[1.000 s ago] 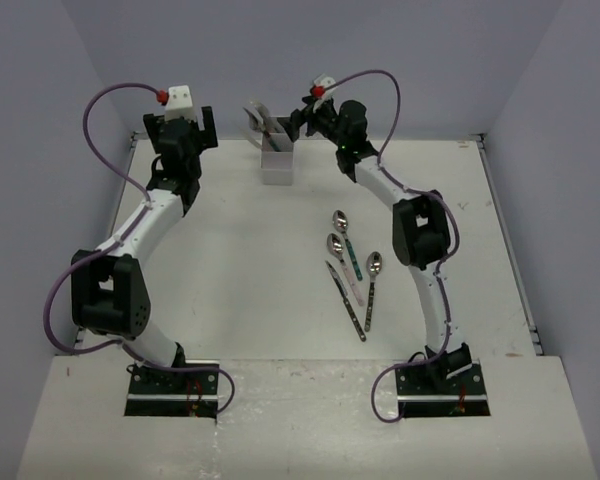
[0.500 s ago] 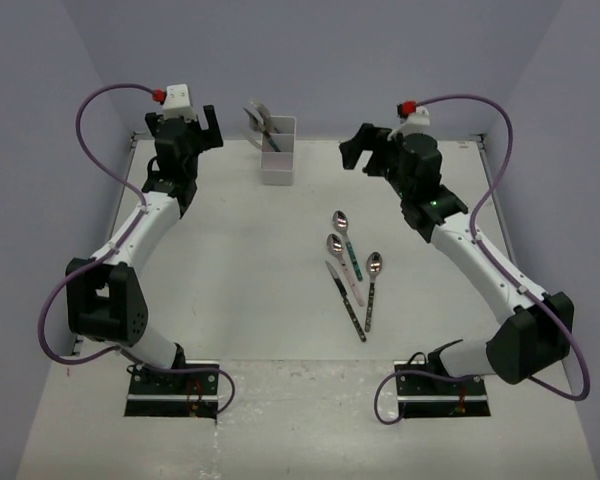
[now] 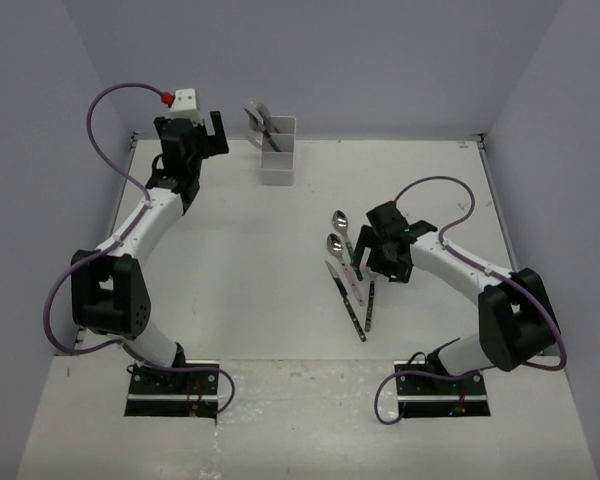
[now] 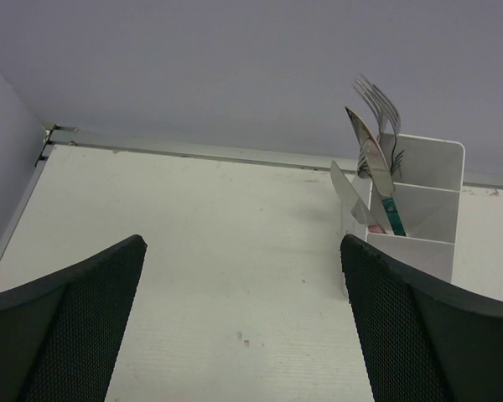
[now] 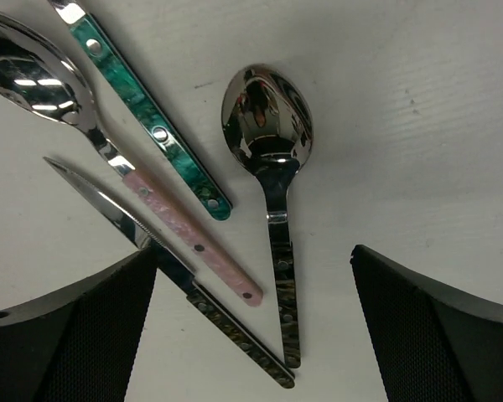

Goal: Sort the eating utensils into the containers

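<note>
Four eating utensils lie on the white table right of centre: a teal-handled spoon (image 3: 341, 222) (image 5: 151, 126), a pink-handled spoon (image 3: 336, 244) (image 5: 189, 234), a black-handled knife (image 3: 348, 305) (image 5: 226, 327) and a black-handled spoon (image 3: 369, 305) (image 5: 268, 113). My right gripper (image 3: 375, 256) (image 5: 253, 255) hangs open just above them, its fingers either side of the black and pink handles. The white container (image 3: 278, 165) (image 4: 419, 243) at the back holds forks (image 4: 379, 100) and knives (image 4: 365, 159). My left gripper (image 3: 206, 135) (image 4: 241, 243) is open and empty, left of the container.
Grey walls close off the back and both sides. A metal strip (image 4: 193, 152) runs along the table's back edge. Purple cables (image 3: 100, 120) loop off both arms. A raised white ledge (image 3: 300, 420) carries the arm bases at the front.
My right arm has swung from beside the container at the back down to the utensils lying on the table. The left arm has barely shifted.
</note>
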Tool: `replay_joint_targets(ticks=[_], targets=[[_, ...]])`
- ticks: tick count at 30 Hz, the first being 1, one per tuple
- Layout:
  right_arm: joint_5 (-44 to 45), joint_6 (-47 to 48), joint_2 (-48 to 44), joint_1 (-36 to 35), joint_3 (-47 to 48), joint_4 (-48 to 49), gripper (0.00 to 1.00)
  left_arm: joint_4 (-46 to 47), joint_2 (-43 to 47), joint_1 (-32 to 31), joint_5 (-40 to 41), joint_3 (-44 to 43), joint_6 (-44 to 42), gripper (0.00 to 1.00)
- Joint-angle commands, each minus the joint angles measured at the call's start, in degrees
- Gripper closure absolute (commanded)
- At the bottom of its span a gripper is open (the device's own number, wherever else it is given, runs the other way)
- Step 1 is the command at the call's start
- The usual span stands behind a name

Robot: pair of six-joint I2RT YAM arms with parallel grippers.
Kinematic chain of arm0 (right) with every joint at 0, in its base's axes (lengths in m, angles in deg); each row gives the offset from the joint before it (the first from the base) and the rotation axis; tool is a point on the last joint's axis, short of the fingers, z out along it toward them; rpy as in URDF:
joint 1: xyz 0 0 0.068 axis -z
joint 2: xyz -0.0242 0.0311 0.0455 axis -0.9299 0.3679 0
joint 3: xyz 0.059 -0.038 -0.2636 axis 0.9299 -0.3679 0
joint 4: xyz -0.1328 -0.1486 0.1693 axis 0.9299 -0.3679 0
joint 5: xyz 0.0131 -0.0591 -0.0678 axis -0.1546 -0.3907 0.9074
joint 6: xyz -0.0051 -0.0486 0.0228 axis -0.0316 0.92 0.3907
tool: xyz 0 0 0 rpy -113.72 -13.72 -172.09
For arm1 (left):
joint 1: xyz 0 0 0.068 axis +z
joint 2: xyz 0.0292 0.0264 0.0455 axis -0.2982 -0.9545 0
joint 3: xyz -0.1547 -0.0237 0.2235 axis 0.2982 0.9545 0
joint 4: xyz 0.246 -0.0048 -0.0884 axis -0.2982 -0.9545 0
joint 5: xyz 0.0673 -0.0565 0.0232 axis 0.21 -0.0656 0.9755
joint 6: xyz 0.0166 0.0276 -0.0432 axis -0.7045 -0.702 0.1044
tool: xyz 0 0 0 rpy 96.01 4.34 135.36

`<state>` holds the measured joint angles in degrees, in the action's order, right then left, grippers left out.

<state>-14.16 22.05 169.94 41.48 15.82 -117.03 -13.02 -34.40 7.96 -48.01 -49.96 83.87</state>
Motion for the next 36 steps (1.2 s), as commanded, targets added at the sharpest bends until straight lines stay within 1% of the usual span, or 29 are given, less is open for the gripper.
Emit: replay_joint_targets(ticks=[1,2,4,5,7,9,12,13,15,17,18,20,21,23,24,27,28,30,32,35,36], targets=[[-1.0,-6.1,1.6,-1.3,-1.1,-2.3,0.01,-0.4,0.5,0.4,-0.5,-2.3,-0.3,0.0],[-0.7,-6.8,3.4,-1.4,-1.0,-2.1,0.02,-0.8,0.5,0.4,-0.2,-2.4,-0.7,0.0],[-0.5,-8.9,5.3,-1.8,-0.7,-2.1,0.09,-1.1,0.6,0.4,0.1,-2.6,-0.8,0.0],[0.3,-10.6,6.9,-1.9,-0.7,-2.3,0.11,-1.2,0.6,0.4,0.1,-2.5,-0.8,0.0],[1.0,-13.4,8.4,-2.0,-1.1,-2.8,0.19,-1.2,0.9,0.4,-0.2,-2.3,-1.0,0.0],[1.1,-14.7,9.2,-2.1,-1.8,-3.5,0.32,-1.4,1.0,0.4,0.0,-2.3,-1.3,0.0],[1.0,-17.0,9.5,-2.2,-3.5,-3.2,0.44,-1.7,1.2,0.4,0.4,-2.3,-1.9,0.0],[1.0,-18.5,9.0,-2.5,-4.4,-2.8,0.47,-1.7,1.2,0.4,0.5,-2.3,-2.2,0.0],[1.1,-19.2,8.7,-2.6,-4.9,-2.7,0.49,-1.7,1.2,0.4,0.6,-2.4,-2.2,0.0],[1.1,-20.2,8.2,-2.7,-5.2,-3.0,0.48,-1.7,1.1,0.4,0.2,-2.4,-2.4,0.0],[1.3,-20.4,8.0,-2.7,-5.1,-3.4,0.46,-1.6,1.0,0.4,0.1,-2.4,-2.4,0.0],[1.5,-21.2,7.5,-2.8,-5.5,-3.8,0.47,-1.6,0.9,0.4,0.1,-2.5,-2.6,0.0],[1.2,-22.2,7.5,-2.9,-5.7,-3.9,0.59,-1.6,0.9,0.4,0.2,-2.5,-2.8,0.0],[0.8,-22.4,7.6,-3.2,-6.4,-3.9,0.69,-1.5,0.9,0.4,0.7,-2.5,-3.0,0.0],[0.8,-22.6,8.0,-3.6,-6.2,-4.1,0.77,-1.5,1.0,0.4,1.2,-2.4,-3.3,0.0],[1.5,-22.6,8.3,-4.3,-5.7,-5.0,0.93,-1.3,1.2,0.4,1.9,-2.2,-3.7,0.0],[2.5,-22.5,8.1,-4.4,-5.2,-5.8,1.0,-1.4,1.3,0.4,2.3,-2.2,-3.8,0.0],[4.4,-22.2,7.4,-4.5,-4.2,-7.7,1.0,-1.2,1.6,0.4,3.2,-1.8,-4.2,0.0],[9.3,-21.3,6.6,-4.5,-0.9,-11.8,1.0,-0.2,2.3,0.4,3.5,-0.8,-4.5,0.0],[17.9,-16.6,4.0,-4.5,5.4,-14.6,1.0,0.0,2.5,0.4,3.4,-0.2,-4.6,0.0],[19.9,-10.5,3.2,-4.5,8.9,-13.6,1.0,0.0,2.6,0.4,3.6,-0.2,-4.7,0.0]])
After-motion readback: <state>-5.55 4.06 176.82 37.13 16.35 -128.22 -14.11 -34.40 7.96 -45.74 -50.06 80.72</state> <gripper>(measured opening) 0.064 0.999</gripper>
